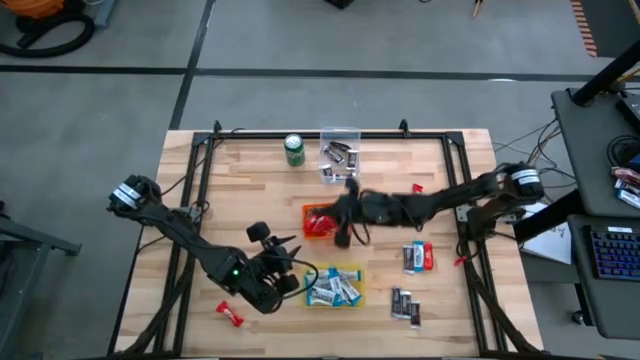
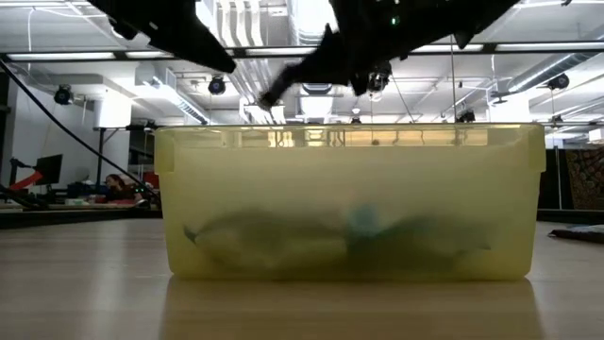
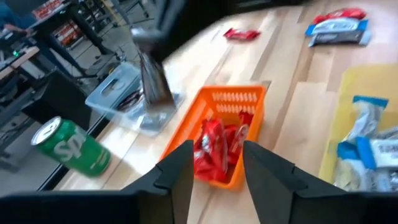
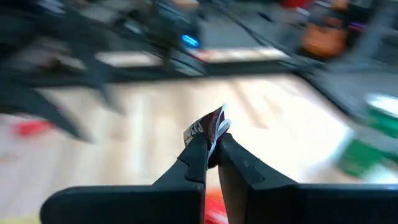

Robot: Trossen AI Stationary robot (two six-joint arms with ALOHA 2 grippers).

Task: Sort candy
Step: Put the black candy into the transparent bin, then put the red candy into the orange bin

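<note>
My right gripper (image 4: 212,149) is shut on a small dark-wrapped candy (image 4: 210,126). In the high view it (image 1: 343,234) hangs by the orange bin (image 1: 318,221), which holds red candies (image 3: 219,149). My left gripper (image 3: 214,163) is open and empty, and in the high view it (image 1: 290,262) is beside the yellow bin (image 1: 336,287), which holds blue-and-white candies. The clear bin (image 1: 340,156) at the far edge holds dark candies. Loose candies lie on the table: a red one (image 1: 230,313), a mixed group (image 1: 418,257) and dark ones (image 1: 405,305). My right gripper pinches the dark candy between its two fingertips (image 4: 198,148), at the candy's lower end (image 4: 211,138). The rest of the wrapper sticks out past the tips. The candy is lifted clear of the table.
A green drink can (image 1: 294,150) stands left of the clear bin, and it also shows in the left wrist view (image 3: 68,147). Another red candy (image 1: 418,187) lies under the right arm. The yellow bin (image 2: 349,198) fills the low view. A black frame runs round the table's edges.
</note>
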